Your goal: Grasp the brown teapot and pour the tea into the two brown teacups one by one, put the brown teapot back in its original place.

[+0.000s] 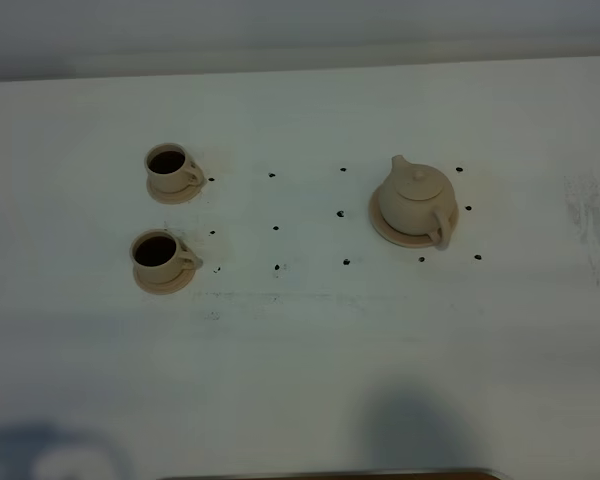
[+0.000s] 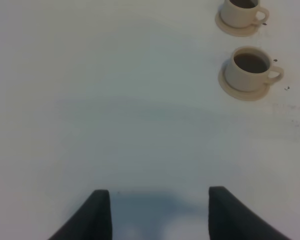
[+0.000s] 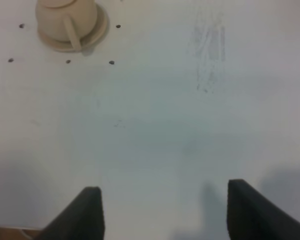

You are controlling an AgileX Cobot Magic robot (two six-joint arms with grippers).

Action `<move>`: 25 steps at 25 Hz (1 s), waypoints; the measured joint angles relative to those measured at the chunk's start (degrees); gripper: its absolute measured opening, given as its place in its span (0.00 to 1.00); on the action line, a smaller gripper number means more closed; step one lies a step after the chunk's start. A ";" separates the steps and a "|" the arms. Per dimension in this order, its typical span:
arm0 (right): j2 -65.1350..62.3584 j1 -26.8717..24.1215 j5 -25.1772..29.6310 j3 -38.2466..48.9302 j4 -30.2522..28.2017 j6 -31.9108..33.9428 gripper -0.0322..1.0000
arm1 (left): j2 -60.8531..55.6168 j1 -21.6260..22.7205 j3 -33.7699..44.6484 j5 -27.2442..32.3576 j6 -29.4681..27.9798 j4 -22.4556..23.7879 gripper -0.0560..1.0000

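Observation:
The brown teapot point(image 1: 416, 195) stands upright, lid on, on its wide saucer, the original place point(image 1: 385, 232), right of the table's middle. In the right wrist view the teapot point(image 3: 67, 15) is far ahead of my right gripper point(image 3: 165, 215), which is open and holds nothing. The two brown teacups point(image 1: 169, 167) point(image 1: 157, 253) sit on small saucers at the left, both holding dark tea. In the left wrist view the cups point(image 2: 242, 11) point(image 2: 250, 70) lie well ahead of my left gripper point(image 2: 160, 215), whose fingers stand apart with nothing between them. Neither gripper shows in the exterior view.
Small black dots point(image 1: 276, 229) mark the white table between the cups and the teapot. A grey scuff point(image 1: 592, 225) marks the right side. A brown edge point(image 1: 330, 474) runs along the table's near rim, with arm shadows close to it.

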 joint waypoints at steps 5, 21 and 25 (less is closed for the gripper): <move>-0.23 -0.11 -0.21 0.08 0.00 0.00 0.53 | 0.00 0.00 0.00 0.00 0.00 0.00 0.53; -9.90 -2.83 -1.08 0.98 -1.04 0.83 0.53 | 0.00 0.00 0.00 0.00 0.00 0.00 0.53; -9.90 -2.83 -1.08 0.98 -1.04 0.83 0.53 | 0.00 0.00 0.00 0.00 0.00 0.00 0.53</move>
